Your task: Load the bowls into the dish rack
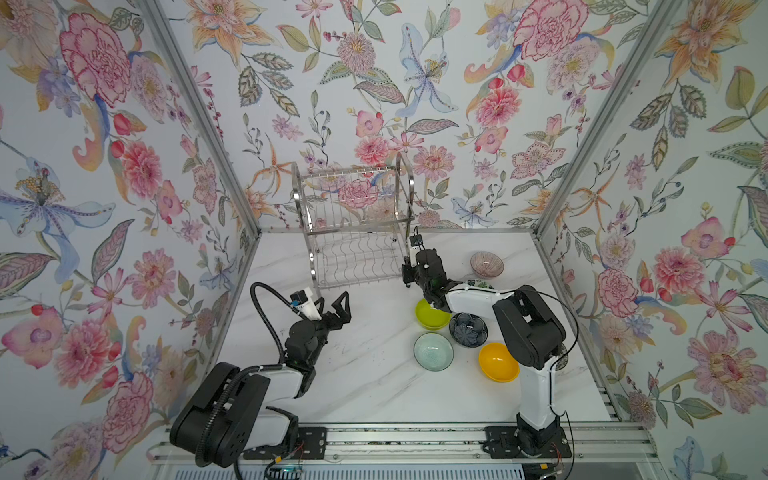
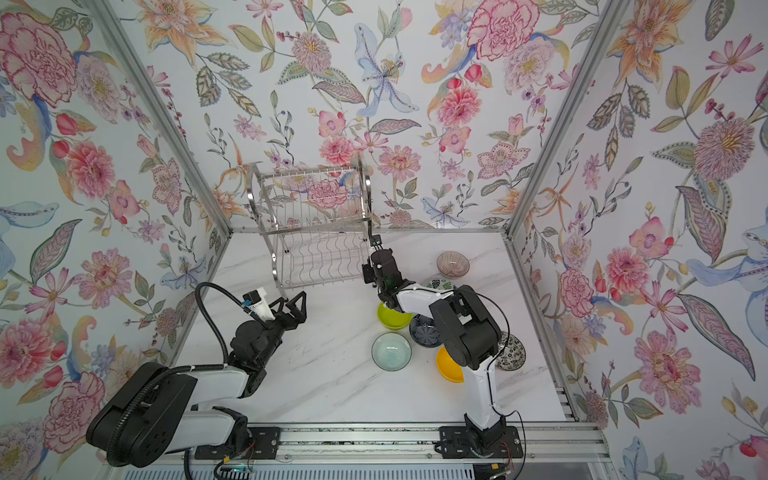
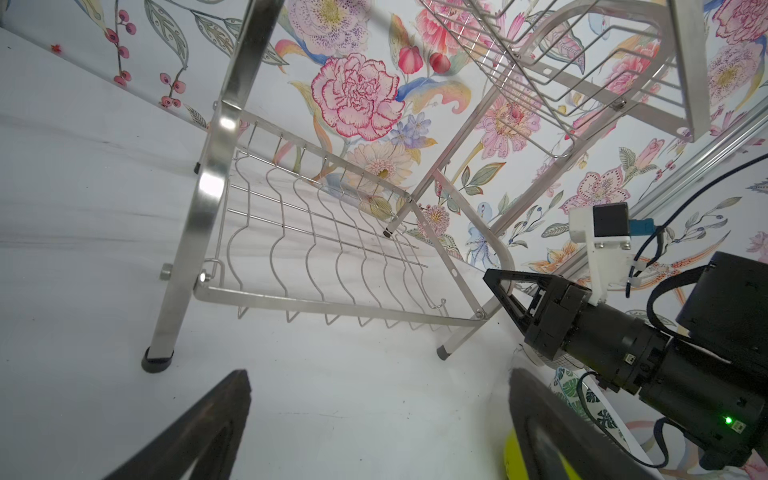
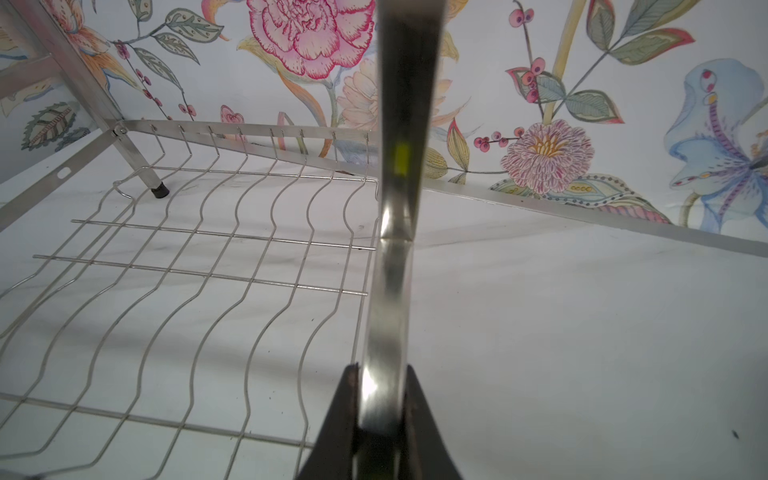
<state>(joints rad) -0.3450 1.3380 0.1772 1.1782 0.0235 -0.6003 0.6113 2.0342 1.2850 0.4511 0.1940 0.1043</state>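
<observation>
Marble tabletop (image 1: 365,386) below, and the dish rack (image 1: 353,232) stands at its back, by the wall. Right hand (image 4: 380,370) is clamped tight on the rack's right frame bar, a finger on either side. Left hand (image 1: 332,303) hangs spread wide, holding nothing, just in front of the rack. On the tabletop to the right sit the lime green bowl (image 1: 432,314), pale green bowl (image 1: 433,351), orange-yellow bowl (image 1: 498,362) and pinkish ribbed bowl (image 1: 486,264).

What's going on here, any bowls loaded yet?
Not yet. The right gripper has its fingers closed on the right side frame of the dish rack, not on a bowl. The left gripper is open and empty by the rack's front left corner. The rack holds nothing; the bowls sit on the table.
</observation>
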